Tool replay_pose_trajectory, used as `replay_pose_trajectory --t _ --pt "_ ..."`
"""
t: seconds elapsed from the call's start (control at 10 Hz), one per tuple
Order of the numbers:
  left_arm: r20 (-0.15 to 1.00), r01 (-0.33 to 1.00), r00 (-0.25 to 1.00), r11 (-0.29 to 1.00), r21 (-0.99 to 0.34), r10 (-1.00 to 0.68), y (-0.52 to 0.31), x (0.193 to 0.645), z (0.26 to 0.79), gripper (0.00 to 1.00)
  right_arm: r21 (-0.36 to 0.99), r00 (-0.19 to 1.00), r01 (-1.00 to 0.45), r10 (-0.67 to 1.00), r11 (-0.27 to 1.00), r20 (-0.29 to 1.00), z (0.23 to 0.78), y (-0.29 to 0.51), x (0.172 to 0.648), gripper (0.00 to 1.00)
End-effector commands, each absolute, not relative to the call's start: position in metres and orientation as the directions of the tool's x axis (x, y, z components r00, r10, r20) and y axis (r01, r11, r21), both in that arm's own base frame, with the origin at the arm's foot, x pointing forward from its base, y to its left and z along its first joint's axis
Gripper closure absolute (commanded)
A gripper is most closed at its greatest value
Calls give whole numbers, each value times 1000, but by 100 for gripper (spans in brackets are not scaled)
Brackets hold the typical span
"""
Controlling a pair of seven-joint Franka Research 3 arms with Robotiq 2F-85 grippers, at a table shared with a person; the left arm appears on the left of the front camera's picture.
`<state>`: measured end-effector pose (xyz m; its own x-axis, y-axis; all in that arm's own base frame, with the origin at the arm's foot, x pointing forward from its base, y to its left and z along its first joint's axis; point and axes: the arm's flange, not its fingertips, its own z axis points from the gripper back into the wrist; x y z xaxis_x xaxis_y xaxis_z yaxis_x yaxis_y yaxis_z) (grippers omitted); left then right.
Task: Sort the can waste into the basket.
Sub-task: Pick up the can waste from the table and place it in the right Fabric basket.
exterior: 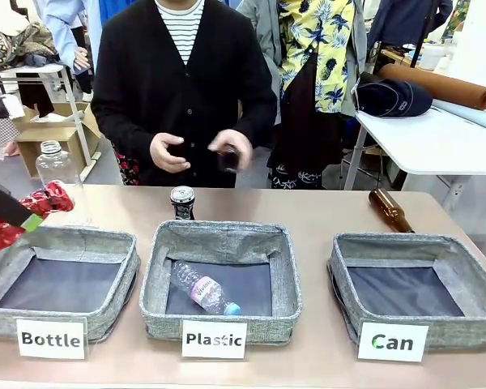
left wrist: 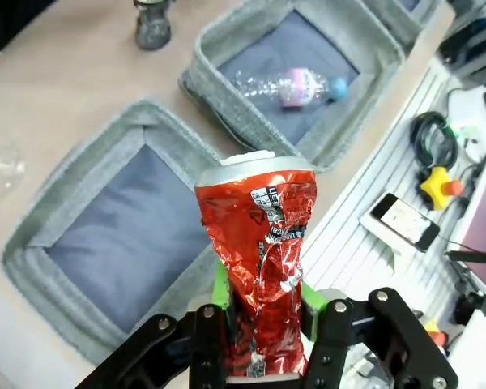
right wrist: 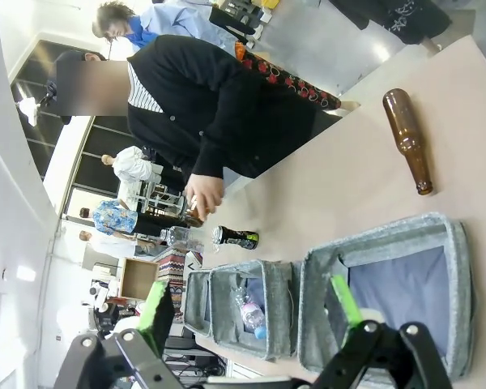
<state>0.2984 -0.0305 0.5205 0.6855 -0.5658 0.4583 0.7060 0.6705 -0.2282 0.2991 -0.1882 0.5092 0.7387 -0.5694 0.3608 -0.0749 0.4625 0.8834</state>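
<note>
My left gripper [exterior: 20, 217] is shut on the crushed red can [exterior: 49, 198] at the far left, above the back edge of the "Bottle" bin [exterior: 105, 243]. In the left wrist view the red can [left wrist: 263, 243] stands silver end up between the green pads of the left gripper [left wrist: 263, 328]. The dark can [exterior: 182, 203] stands upright behind the "Plastic" bin [exterior: 287, 275]. The "Can" basket [exterior: 344, 271] sits at the right with nothing in it. My right gripper [right wrist: 251, 312] hangs open off to the side of the "Can" basket [right wrist: 389, 235].
A clear plastic bottle [exterior: 204, 292] lies in the "Plastic" bin. A brown glass bottle [exterior: 389, 209] lies behind the "Can" basket, and a clear bottle [exterior: 57, 166] stands at the back left. The person's hands [exterior: 168, 152] hold a small dark object over the far edge.
</note>
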Motion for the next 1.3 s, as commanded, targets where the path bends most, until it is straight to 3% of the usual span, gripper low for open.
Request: replay_pose_trajectory --t 0.0,0.1,0.2,0.5,0.6,0.9,1.2 --pt "508 757 630 611 -233 -587 -24 327 529 74 880 726 -110 -568 462 388 510 -190 301 0" --pt "588 815 566 499 -294 -578 -1 346 551 74 880 726 -110 -568 462 388 510 -190 301 0" --pt "689 801 560 512 -310 -460 73 345 585 74 880 726 -110 -568 462 388 510 -190 301 0" --pt "819 821 495 466 -330 -291 283 281 618 74 880 726 -110 -568 462 388 510 -190 301 0" --pt "897 875 391 386 -292 -206 323 243 607 74 880 726 -110 -568 462 388 510 -190 301 0" --pt "977 933 209 288 -215 52 393 173 570 74 880 726 -110 -568 462 388 510 -190 301 0" --pt "975 927 184 308 -215 127 401 145 548 74 880 726 -110 -568 462 388 510 -190 301 0"
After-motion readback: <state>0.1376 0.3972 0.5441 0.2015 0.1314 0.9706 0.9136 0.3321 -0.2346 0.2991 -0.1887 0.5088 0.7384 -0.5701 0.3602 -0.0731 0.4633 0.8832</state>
